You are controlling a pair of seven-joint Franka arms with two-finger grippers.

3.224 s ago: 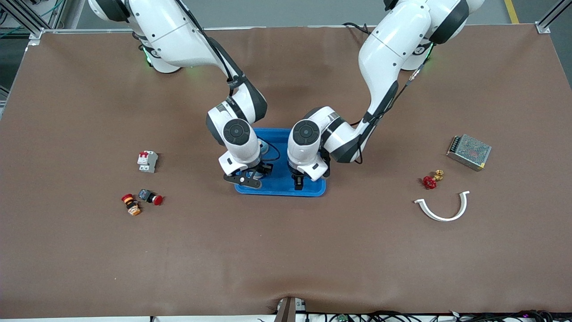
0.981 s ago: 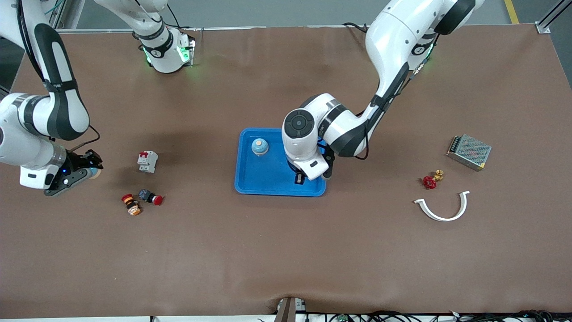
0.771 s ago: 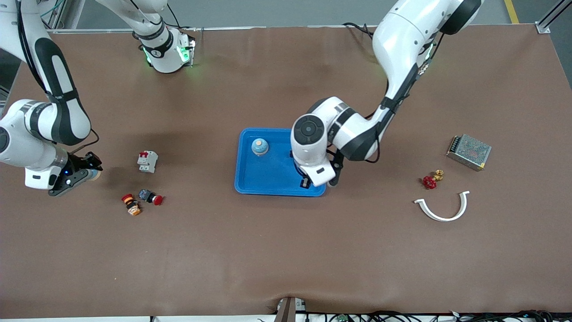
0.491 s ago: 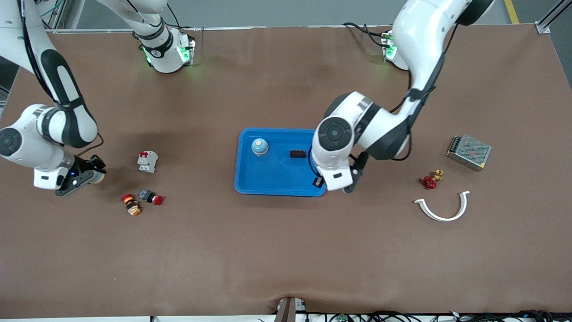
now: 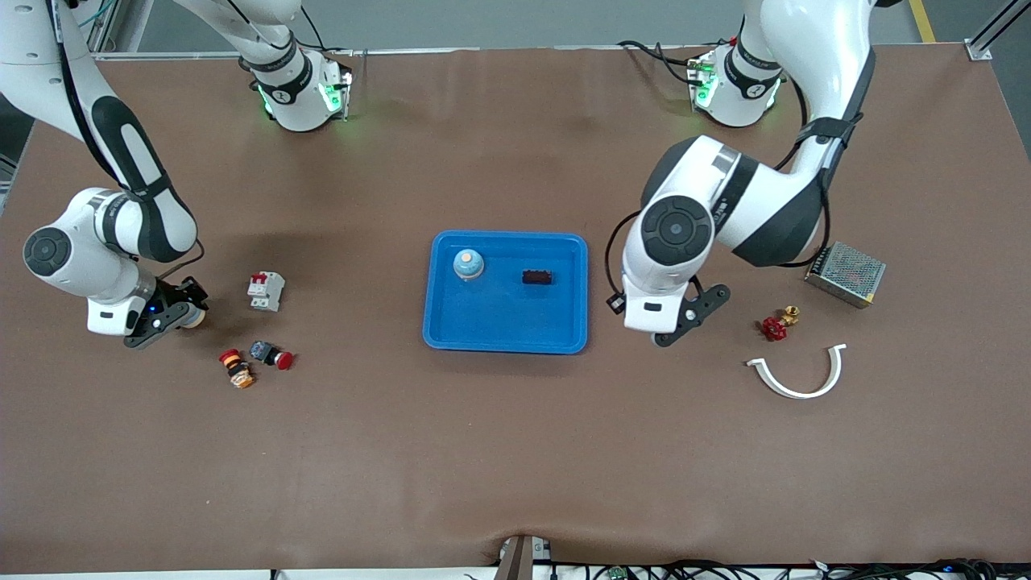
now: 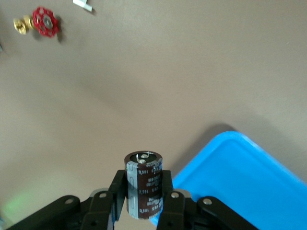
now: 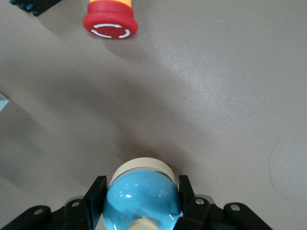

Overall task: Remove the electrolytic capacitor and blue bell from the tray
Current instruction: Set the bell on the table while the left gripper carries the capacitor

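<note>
My left gripper (image 6: 143,183) is shut on a dark brown capacitor (image 6: 144,191) and holds it upright. In the front view this gripper (image 5: 687,317) is over bare table beside the blue tray (image 5: 451,326), toward the left arm's end; a tray corner (image 6: 249,182) shows in the left wrist view. My right gripper (image 7: 141,194) is shut on a blue bell with a cream base (image 7: 142,196). In the front view it (image 5: 171,316) is low over the table near the right arm's end. Another blue bell (image 5: 468,263) and a small dark block (image 5: 537,277) lie in the tray.
A white circuit breaker (image 5: 266,291) and two red push buttons (image 5: 278,357) (image 5: 236,369) lie near the right gripper; one button (image 7: 110,21) shows in the right wrist view. A red valve (image 5: 775,327) (image 6: 45,21), a white curved piece (image 5: 797,374) and a metal mesh box (image 5: 846,274) lie toward the left arm's end.
My left arm has moved from over the tray toward its own end of the table, uncovering the dark block. My right arm has moved a long way toward the breaker.
</note>
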